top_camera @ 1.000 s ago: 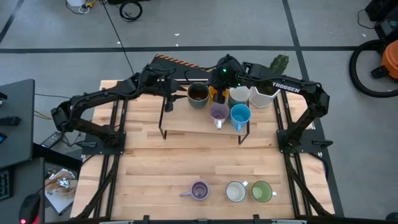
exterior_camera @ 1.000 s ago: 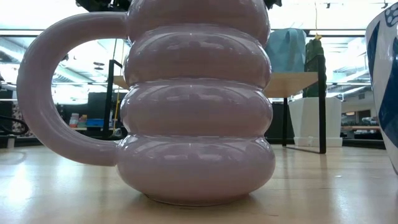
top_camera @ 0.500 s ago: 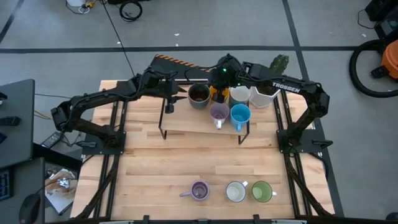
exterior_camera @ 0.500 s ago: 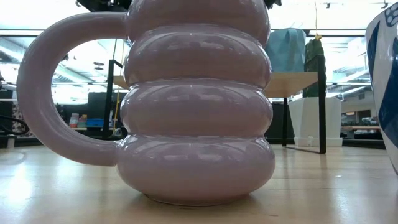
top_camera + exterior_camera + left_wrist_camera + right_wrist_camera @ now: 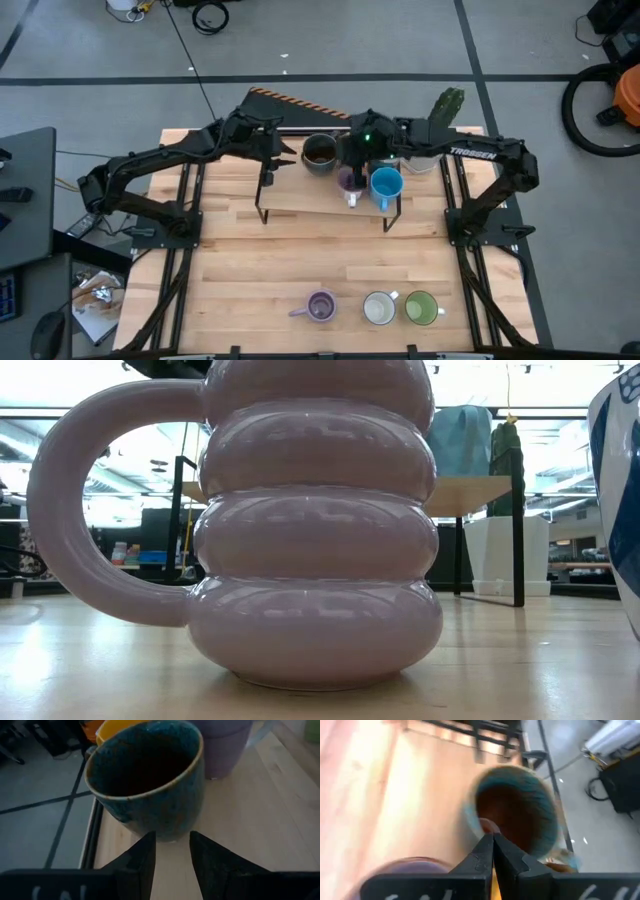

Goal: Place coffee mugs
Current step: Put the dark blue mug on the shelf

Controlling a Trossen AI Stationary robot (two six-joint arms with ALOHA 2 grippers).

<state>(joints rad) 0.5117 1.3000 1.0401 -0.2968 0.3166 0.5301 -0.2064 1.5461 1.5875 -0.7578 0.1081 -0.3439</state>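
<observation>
Coffee mugs, eight expected, seven countable from overhead.

On the raised shelf (image 5: pixel 300 200): teal mug (image 5: pixel 319 153), lavender mug (image 5: pixel 351 181), blue mug (image 5: pixel 386 184), with a sliver of orange mug (image 5: pixel 112 726) showing only behind the teal one in the left wrist view. One white mug should be there too, but the right arm covers that spot; cannot confirm it.

On the table (image 5: pixel 240 270), near edge, well apart from both claws: second lavender mug (image 5: pixel 320 306), white mug (image 5: pixel 379 308), green mug (image 5: pixel 421 308). The low view is filled by the ribbed lavender one.

Left gripper (image 5: pixel 268 152): just beside the teal mug, on the side away from the other shelf mugs. Fingers part-open with a gap between them, nothing in the gap; the mug stands just ahead of the fingertips (image 5: pixel 142 851), apparently not touching.

Right gripper (image 5: pixel 352 152): fingers pressed together, empty, hovering above the shelf between the teal mug and the orange one, with the lavender mug just beside it.

Progress, as judged: roughly half to two-thirds. Shelf group looks placed; the three table mugs look outstanding. The teal mug's placement appears just finished or under adjustment.
</observation>
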